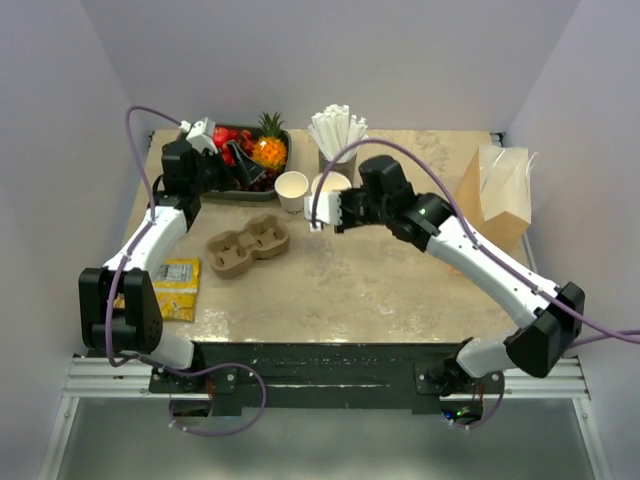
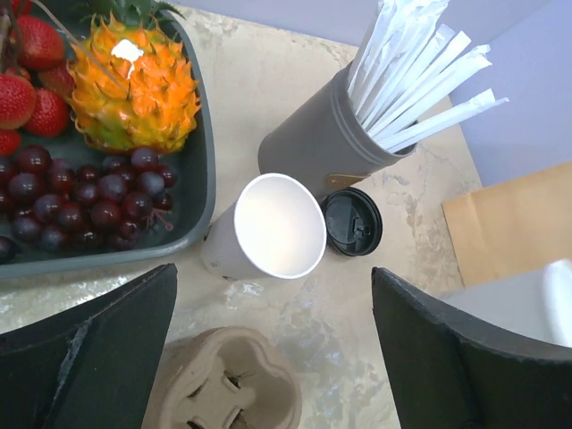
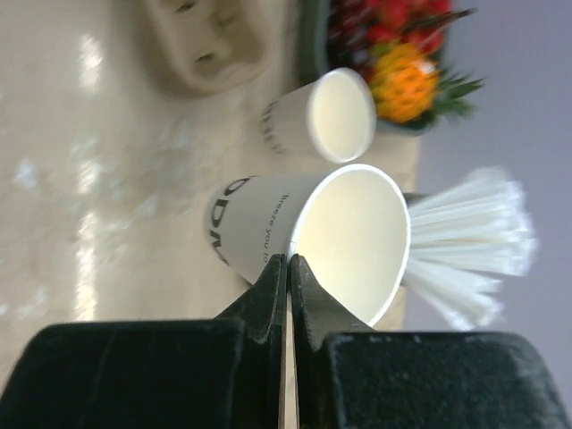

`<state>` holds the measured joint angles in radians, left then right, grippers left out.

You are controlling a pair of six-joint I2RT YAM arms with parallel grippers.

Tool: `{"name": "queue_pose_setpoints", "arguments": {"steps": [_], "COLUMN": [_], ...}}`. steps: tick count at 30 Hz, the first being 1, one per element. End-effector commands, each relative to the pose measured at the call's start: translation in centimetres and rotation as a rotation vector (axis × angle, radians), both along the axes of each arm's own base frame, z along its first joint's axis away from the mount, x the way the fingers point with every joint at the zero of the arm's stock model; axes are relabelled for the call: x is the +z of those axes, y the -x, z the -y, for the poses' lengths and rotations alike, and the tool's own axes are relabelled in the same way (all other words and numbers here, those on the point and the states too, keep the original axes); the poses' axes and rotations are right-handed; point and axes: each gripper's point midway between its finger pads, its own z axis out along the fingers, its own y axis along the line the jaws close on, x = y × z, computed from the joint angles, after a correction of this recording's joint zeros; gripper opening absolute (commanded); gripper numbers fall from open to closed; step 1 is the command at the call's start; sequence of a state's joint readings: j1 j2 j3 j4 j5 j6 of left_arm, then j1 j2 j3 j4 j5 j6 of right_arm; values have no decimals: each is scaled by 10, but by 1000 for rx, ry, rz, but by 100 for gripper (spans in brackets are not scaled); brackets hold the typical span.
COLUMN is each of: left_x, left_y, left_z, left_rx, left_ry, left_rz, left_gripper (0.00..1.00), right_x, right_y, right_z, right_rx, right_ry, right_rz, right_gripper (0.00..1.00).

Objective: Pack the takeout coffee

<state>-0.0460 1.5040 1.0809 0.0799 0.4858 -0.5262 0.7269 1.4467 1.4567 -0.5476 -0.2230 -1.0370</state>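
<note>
Pinching the cup point(image 3: 349, 241), just in front of the straws point(image 3: 465, 241), by its rim with the right gripper point(image 3: 288, 264), fingers point(image 3: 264, 299) closed on the thin paper wall: likely a grip for lifting toward the carrier point(image 1: 248, 243). Holding the left gripper point(image 2: 275, 357) spread wide, nothing in it, left of the second cup point(image 2: 273, 225) and loose lid point(image 2: 351, 221), seemingly ready to cap.

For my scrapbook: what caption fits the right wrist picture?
Right gripper pinches a lidless white cup by its rim, beside another cup.
</note>
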Motion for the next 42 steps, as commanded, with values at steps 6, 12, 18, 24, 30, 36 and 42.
{"name": "queue_pose_setpoints", "arguments": {"steps": [6,12,18,24,30,36,42], "left_x": [29,23,15,5,-6,-12,-17], "left_y": [4,8,9,12,16,12,9], "left_z": [-13,-16,-17,-20,-20,-20,-20], "left_rx": [-8,-8,-3,-3,-6,-11,-12], "left_ry": [-135,-157,-163,-187,-193,-193,-193], "left_rz": [110,88,66,34,1,-10,-24], "left_gripper": [94,94,94,94,94,94,94], "right_x": [-83,-103,-108,-115,-121,-134,-138], "right_y": [34,47,49,47,47,55,54], "right_z": [24,30,30,26,23,26,27], "right_rx": [98,129,116,114,118,144,128], "right_ry": [140,149,102,77,74,106,109], "right_rz": [-34,-61,-24,-5,-28,-57,-77], "right_gripper": [0,0,0,0,3,5,6]}}
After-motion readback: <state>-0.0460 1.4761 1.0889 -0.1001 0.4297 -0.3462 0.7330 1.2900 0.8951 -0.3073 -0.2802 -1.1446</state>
